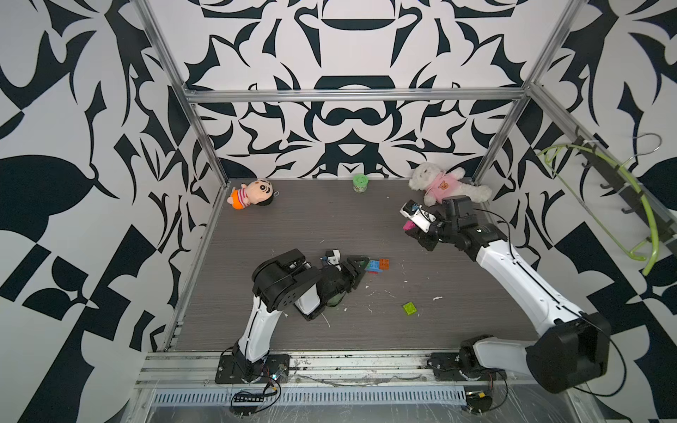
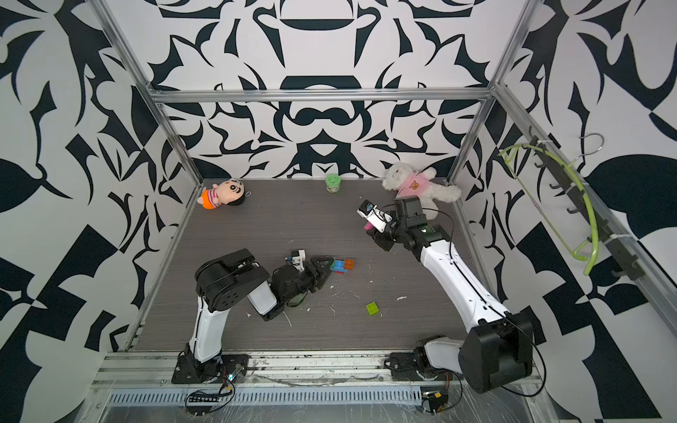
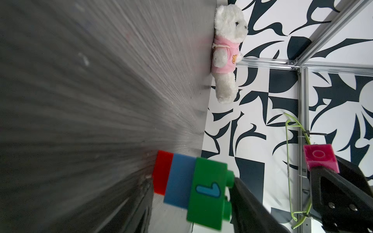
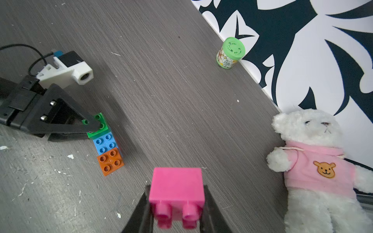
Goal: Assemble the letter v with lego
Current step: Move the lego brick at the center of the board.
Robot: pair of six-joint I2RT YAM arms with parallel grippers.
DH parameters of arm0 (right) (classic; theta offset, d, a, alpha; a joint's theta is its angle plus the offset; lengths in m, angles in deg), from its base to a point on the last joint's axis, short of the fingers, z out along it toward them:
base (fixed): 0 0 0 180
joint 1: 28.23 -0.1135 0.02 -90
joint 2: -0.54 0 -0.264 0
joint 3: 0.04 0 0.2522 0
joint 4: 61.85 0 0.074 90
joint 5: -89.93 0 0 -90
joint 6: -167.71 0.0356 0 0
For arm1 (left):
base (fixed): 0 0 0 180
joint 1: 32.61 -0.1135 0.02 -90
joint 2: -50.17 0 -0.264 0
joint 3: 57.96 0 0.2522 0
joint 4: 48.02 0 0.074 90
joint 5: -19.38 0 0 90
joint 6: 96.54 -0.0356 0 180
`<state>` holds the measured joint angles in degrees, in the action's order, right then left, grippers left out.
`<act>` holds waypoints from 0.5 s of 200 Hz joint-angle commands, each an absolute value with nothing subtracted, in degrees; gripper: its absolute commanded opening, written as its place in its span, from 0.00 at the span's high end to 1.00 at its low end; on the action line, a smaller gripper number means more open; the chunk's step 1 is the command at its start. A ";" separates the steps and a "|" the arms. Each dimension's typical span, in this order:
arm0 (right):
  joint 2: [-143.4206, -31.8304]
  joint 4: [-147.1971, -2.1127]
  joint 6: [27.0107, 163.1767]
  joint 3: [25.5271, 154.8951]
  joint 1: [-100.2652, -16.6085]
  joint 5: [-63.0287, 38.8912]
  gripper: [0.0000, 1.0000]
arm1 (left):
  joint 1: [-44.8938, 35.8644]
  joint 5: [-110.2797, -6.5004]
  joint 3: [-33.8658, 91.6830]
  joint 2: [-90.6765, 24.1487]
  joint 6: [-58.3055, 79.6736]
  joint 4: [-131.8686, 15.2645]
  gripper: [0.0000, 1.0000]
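Container: green-lidded round tin (image 1: 359,183), far counter (image 1: 293,227), closed.
Right gripper (image 4: 176,189): clamps pink plastic brick (image 4: 175,181).
Left gripper (image 4: 91,132): touches dark green brick (image 3: 205,191), hold unclear.

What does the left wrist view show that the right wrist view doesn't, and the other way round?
Left wrist only: the printed 1 on the side of the green brick, and the lime hanger. Right wrist only: the orange-brown brick and the green-lidded can. Both: the white bear, the pink brick, the blue brick and that green brick.
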<state>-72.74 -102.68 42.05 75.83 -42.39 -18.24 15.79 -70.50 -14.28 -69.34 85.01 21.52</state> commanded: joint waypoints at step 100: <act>-71.31 -100.72 43.17 75.77 -41.85 -19.23 1.00 | 16.34 -71.21 -9.93 -71.72 84.35 20.66 0.43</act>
<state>-72.74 -102.48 42.27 75.78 -42.12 -18.35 16.18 -70.91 -10.87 -70.06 85.14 20.87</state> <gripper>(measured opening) 0.313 0.631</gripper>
